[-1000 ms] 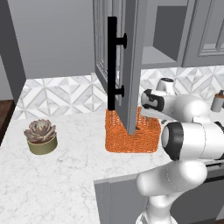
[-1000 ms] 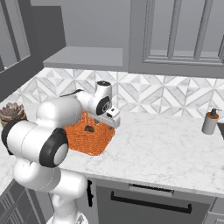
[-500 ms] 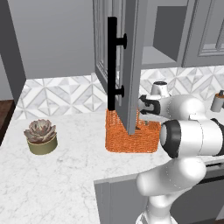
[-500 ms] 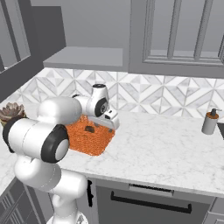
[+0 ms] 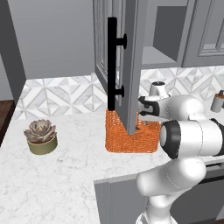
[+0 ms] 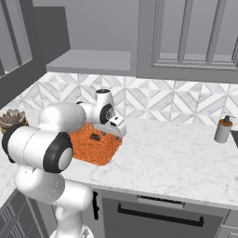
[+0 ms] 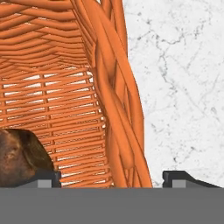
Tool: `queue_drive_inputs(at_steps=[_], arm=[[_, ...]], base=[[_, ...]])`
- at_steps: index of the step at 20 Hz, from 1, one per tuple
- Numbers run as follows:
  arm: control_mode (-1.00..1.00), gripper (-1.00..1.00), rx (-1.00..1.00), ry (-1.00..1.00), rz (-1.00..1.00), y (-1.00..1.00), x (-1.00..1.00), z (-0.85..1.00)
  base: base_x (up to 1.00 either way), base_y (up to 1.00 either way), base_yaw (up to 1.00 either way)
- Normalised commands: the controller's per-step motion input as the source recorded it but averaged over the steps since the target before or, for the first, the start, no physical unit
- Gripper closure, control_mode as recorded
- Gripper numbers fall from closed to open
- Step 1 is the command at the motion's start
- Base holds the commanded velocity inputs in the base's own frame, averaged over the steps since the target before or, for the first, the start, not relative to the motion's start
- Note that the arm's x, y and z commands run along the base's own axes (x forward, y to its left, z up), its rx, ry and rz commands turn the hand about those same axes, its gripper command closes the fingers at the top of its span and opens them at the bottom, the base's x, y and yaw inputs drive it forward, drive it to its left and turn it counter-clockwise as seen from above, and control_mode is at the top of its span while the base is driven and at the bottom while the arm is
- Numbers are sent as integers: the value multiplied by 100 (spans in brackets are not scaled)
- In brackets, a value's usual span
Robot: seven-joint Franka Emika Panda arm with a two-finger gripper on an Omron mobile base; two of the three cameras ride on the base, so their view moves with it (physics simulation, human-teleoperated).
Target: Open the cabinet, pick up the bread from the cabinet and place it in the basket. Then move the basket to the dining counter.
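In your hand view, the end effector [image 7: 111, 178] straddles the orange woven wicker basket's [image 7: 114, 105] rim at centre, jaws wide, gripping nothing. The small brown bread loaf [image 7: 17, 157] lies inside at lower left

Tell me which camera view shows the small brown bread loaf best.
The hand view: the small brown bread loaf lies close up inside the orange woven wicker basket, though cut off at the frame's edge. The right base view gives a small dark spot inside the basket. In the left base view the cabinet door covers the basket's inside.
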Motion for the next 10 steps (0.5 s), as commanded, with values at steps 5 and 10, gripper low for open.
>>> queue_drive_inputs(at_steps=[5, 10], arm=[[-100, 100, 3, 1, 0, 0, 0, -7], [-100, 100, 1, 0, -1, -5, -1, 3]], base=[[0, 0, 0], [0, 0, 0]])
